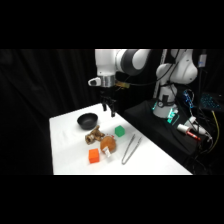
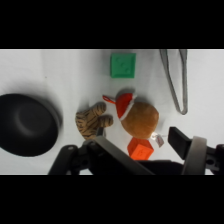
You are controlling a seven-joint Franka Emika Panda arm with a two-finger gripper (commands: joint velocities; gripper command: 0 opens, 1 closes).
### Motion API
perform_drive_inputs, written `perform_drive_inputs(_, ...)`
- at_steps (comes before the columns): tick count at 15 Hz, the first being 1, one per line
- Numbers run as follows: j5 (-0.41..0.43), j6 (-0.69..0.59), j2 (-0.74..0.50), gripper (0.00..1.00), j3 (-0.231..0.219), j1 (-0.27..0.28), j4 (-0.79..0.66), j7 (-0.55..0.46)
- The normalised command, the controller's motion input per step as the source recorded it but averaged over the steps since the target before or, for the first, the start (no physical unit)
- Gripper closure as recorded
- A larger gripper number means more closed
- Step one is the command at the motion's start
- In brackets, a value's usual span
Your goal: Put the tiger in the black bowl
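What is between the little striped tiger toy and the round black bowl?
Nothing; in the wrist view only bare white table separates the striped tiger toy from the round black bowl.

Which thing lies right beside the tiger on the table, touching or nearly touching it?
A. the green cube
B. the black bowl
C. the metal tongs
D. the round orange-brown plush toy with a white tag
D: in the wrist view the tiger lies right next to the orange-brown plush toy, while the other three sit clearly apart.

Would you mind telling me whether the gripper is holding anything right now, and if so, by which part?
Nothing is held. The gripper hangs open above the table, and the tiger lies untouched beside the black bowl.
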Motion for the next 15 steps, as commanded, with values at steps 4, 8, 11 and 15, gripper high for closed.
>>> perform_drive_inputs(4,-0.03,0.07,0.08,0.0,0.005,-0.036,0.08,0.05)
perform_drive_inputs(8,-0.137,0.15,0.23,0.0,-0.023,-0.061,0.27,0.09)
perform_drive_inputs(11,-0.2,0.13,0.3,0.0,-0.02,-0.042,0.33,0.12)
perform_drive_inputs(15,-0.217,0.16,0.35,0.0,-0.011,-0.001,0.33,0.15)
